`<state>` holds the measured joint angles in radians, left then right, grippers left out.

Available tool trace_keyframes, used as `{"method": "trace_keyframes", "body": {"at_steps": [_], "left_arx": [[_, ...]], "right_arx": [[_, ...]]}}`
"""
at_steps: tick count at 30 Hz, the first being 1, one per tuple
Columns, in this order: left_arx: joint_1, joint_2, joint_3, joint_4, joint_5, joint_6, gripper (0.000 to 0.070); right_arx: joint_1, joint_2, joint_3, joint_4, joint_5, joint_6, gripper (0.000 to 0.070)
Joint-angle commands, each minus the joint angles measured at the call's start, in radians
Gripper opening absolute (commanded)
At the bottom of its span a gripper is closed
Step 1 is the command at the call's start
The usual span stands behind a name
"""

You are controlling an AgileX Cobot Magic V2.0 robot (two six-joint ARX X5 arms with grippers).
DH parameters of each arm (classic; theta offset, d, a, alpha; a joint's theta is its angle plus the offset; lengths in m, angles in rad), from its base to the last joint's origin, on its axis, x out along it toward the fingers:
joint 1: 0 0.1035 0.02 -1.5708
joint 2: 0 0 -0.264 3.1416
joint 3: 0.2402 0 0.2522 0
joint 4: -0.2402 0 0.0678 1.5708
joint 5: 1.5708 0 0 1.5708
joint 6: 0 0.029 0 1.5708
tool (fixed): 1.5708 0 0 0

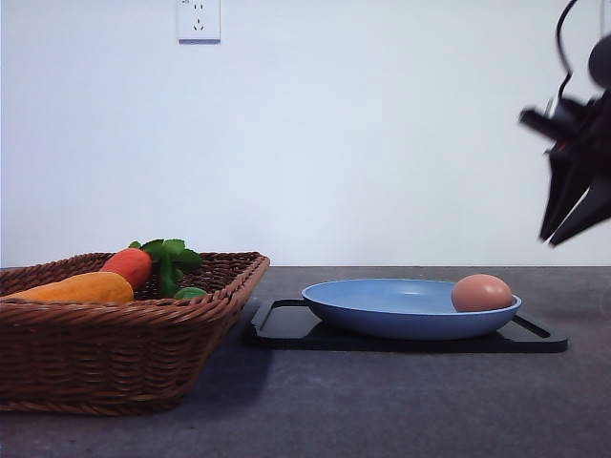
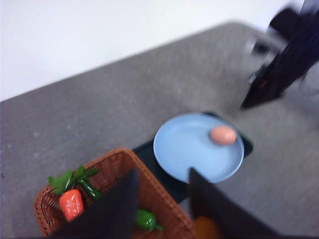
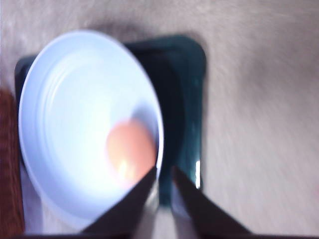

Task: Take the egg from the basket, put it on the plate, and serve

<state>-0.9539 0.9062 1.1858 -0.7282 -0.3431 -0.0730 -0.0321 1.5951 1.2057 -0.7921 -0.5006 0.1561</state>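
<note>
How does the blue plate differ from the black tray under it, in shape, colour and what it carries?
The plate is round and light blue; the tray is flat, rectangular and black. The plate has a raised rim and holds the egg near its right edge, while the tray carries the plate itself. The plate's bowl stands higher than the low tray. Both are shallow and sit to the right of the basket on the grey table.

Even bright light, blurred wrist views

A flat black tray [image 1: 535, 336] lies near the middle of the grey table [image 1: 382, 410]. Toward the left edge sit a red vegetable [image 1: 130, 265], an orange one [image 1: 81, 287] and a green pepper [image 2: 144, 218]. A white wall socket [image 1: 199, 19] hangs high behind.
</note>
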Motion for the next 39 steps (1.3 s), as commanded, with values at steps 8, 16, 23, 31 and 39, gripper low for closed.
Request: {"method": "trace_keyframes", "body": {"at_steps": [8,16,23,31,39], "left_arx": [[0.147,0.216,-0.002,-0.012,-0.006,0.077,0.0],[0.402,0.207,-0.164,0.119,0.096,0.063,0.0],[0.509,0.042,-0.45,0.413,0.19,0.007,0.0],[0.503,-0.146,-0.62,0.489,0.189,-0.025,0.0],[0.502,-0.148,-0.62,0.497,0.19,-0.025,0.0]], "right_arx": [[0.183,-0.28,-0.099,0.017,0.221,-0.051,0.0],[0.403,-0.559,-0.367,0.297,0.435,-0.053,0.0],[0.518,-0.743,-0.642,0.632,0.586,-0.052,0.0],[0.539,-0.791,-0.767,0.755,0.626,-0.007,0.0],[0.539,-0.793,-0.767,0.759,0.626,-0.007,0.0]]}}
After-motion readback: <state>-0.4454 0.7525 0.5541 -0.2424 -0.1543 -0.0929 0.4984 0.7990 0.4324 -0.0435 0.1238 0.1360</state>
